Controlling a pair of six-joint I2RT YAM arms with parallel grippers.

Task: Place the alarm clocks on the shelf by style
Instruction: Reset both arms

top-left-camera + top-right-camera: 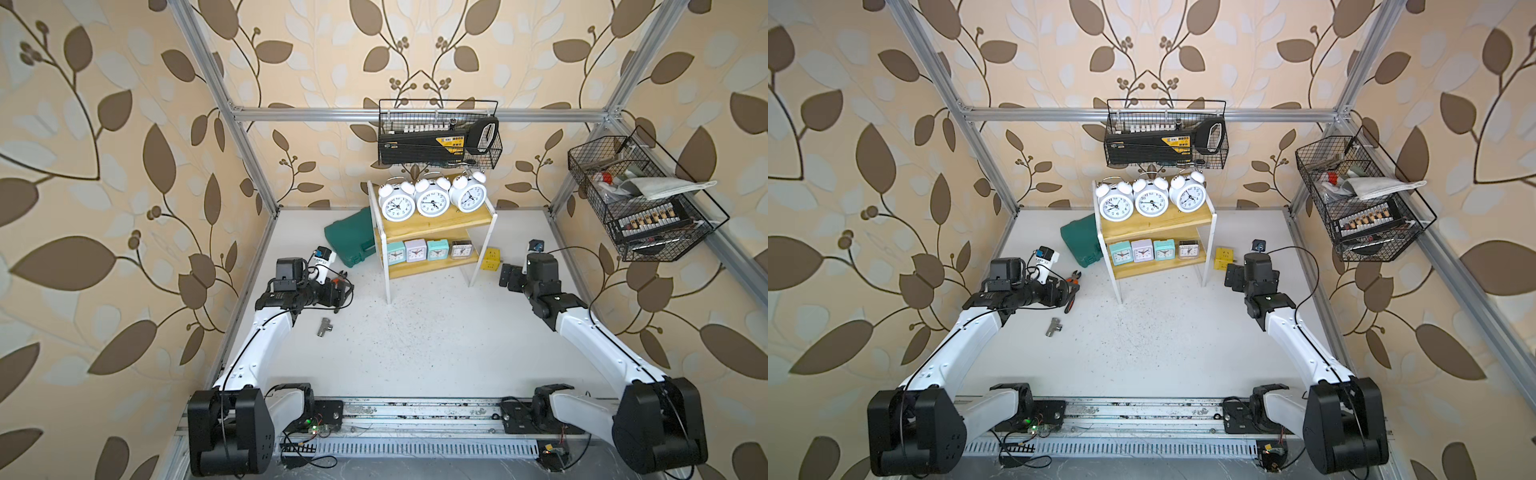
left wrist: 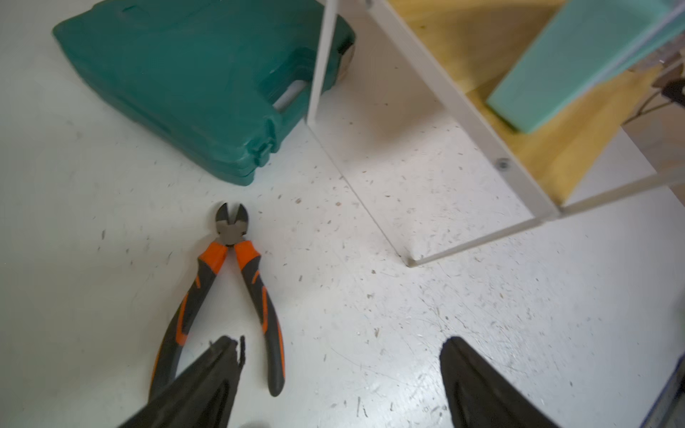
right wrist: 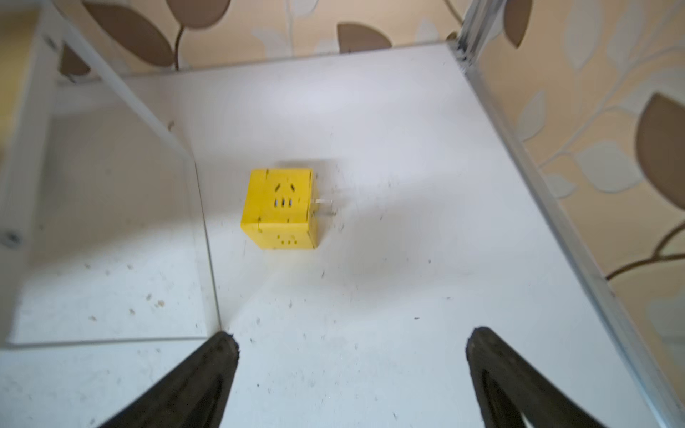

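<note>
The shelf (image 1: pixel 449 222) stands at the back middle in both top views. Three white twin-bell alarm clocks (image 1: pixel 432 201) sit in a row on its upper board. Its lower board (image 1: pixel 1158 266) holds a teal (image 1: pixel 396 252), a lilac (image 1: pixel 415 250), another teal (image 1: pixel 437 249) and a dark clear square clock (image 1: pixel 461 249). My left gripper (image 2: pixel 341 344) is open and empty, left of the shelf, over the table beside pliers. The left wrist view shows a teal clock (image 2: pixel 578 63) on the shelf board (image 2: pixel 556 155). My right gripper (image 3: pixel 352 335) is open and empty, right of the shelf.
A dark green case (image 1: pixel 353 239) lies against the shelf's left side. Orange-handled pliers (image 2: pixel 237 281) and a metal fitting (image 1: pixel 324 327) lie near the left gripper. A yellow cube socket (image 3: pixel 281 207) sits ahead of the right gripper. Black wire baskets (image 1: pixel 438 137) (image 1: pixel 640 199) hang above.
</note>
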